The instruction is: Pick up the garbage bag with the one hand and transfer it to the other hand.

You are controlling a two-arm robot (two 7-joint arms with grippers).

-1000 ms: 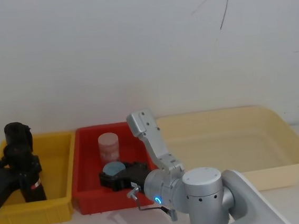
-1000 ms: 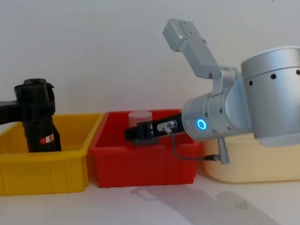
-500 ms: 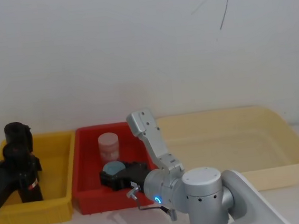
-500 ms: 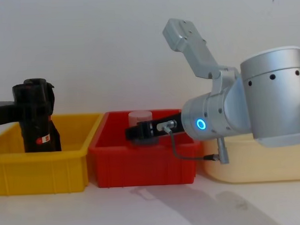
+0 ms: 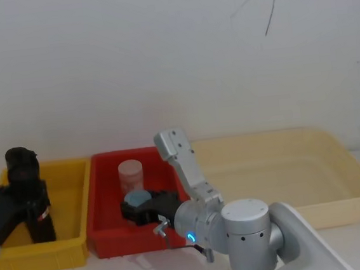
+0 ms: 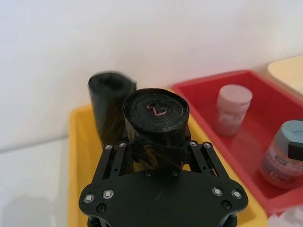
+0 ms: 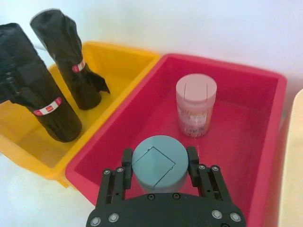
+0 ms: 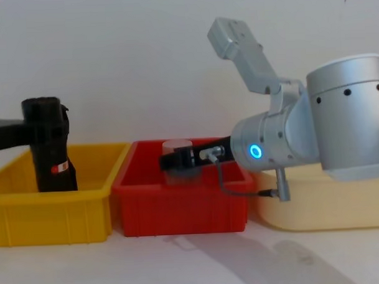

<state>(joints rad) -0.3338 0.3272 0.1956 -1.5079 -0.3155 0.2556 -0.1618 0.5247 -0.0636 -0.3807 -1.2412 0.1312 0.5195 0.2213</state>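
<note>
The white bench (image 8: 193,260) carries three bins in a row. At the right of the head view is a broad, shallow cream tray (image 5: 328,213) with rounded corners. Bulking in front of it is the right arm (image 8: 338,118), a smooth silver-grey shell with a blue glowing ring. In the middle is a glossy red bin (image 8: 179,208), and at the left a yellow bin (image 8: 49,215) of the same hard, square-walled plastic. The garbage bag (image 8: 51,150) stands upright in the yellow bin, a matt black roll of crinkled film wound tight. The left pincer (image 6: 158,156) is clenched on it just under its top end. A second roll (image 7: 66,56) stands just behind. The right pincer (image 7: 159,156) sits low in the red bin at the blue-lidded tub (image 5: 137,197). It is clamped on that tub. A pink tub (image 7: 195,106), squat and round, stands apart behind it. I judge this to be the pick-up: the grip is made, but the roll's foot sits down inside the yellow walls. The next move calls for a straight lift clear of the rim, then a carry toward the middle. The right pincer must keep hold of the tub and lift it.
</note>
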